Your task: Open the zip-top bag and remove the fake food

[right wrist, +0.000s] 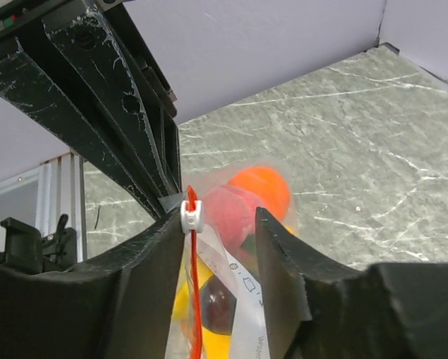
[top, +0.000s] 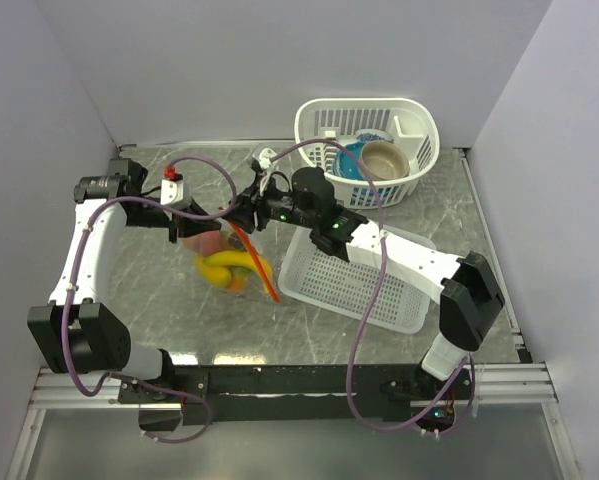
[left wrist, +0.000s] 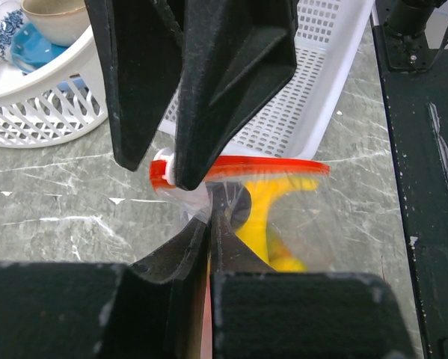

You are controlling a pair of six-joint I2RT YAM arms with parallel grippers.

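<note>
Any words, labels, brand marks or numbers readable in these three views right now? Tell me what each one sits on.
No text can be read in any view.
zip-top bag: small dark printed marks and a line of lettering on the clear film, too small and blurred to read.
blue-and-white dish: painted pattern only, no lettering visible.

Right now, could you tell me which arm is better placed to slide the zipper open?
Right, probably: the right tool straddles the white slider, while the left tool pinches the zip-top bag beside it.
</note>
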